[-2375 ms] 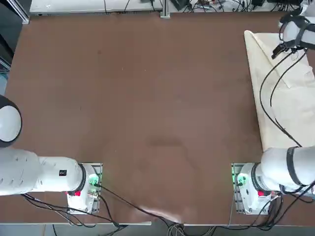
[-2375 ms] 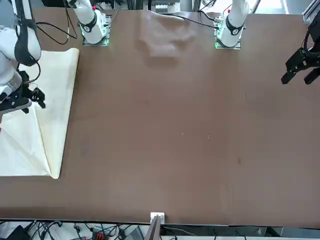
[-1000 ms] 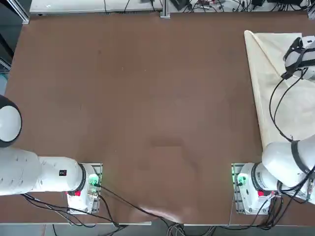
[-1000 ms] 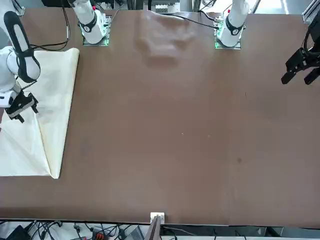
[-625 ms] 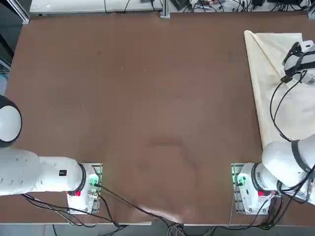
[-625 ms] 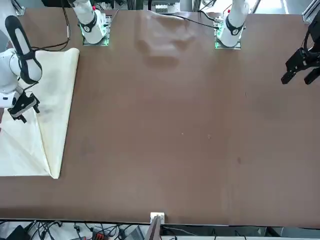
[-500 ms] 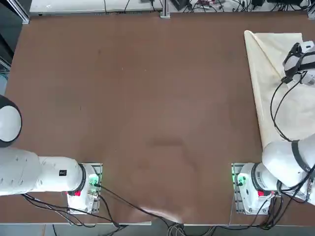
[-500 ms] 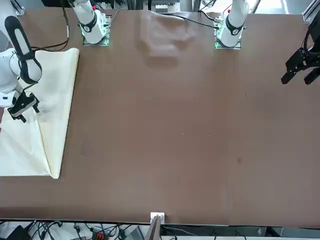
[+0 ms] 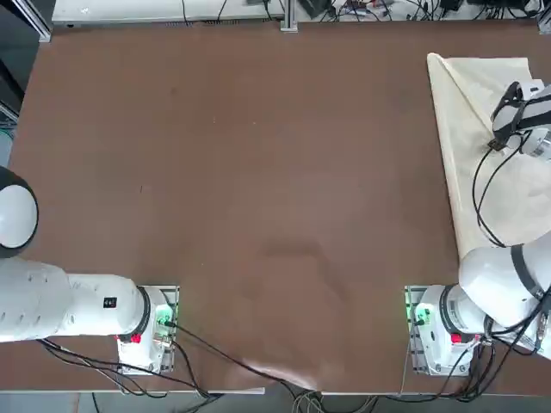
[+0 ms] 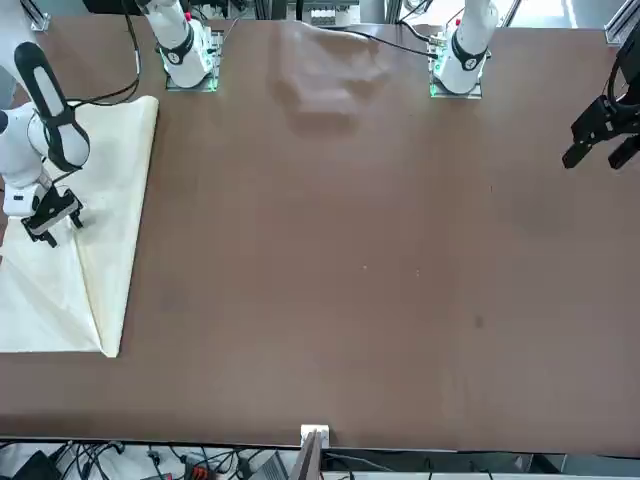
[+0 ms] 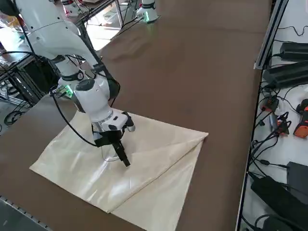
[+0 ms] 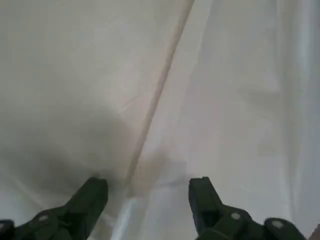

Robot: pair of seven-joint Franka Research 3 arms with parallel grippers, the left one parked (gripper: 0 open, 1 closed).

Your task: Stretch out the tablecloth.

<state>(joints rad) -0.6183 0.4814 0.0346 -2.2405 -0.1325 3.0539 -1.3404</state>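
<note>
The tablecloth (image 11: 144, 163) looks like thin cream cloth with a slight sheen, softly creased. The table (image 9: 258, 172) is matt brown, seemingly smooth.

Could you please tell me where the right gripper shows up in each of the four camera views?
Top view: right gripper at the right edge, over the tablecloth.
Front view: left edge, over the cloth.
Right side view: lower left of centre, fingertips at the cloth.
Right wrist view: fingers open, either side of a fold edge.
Shared landmark: the diagonal fold edge.
</note>
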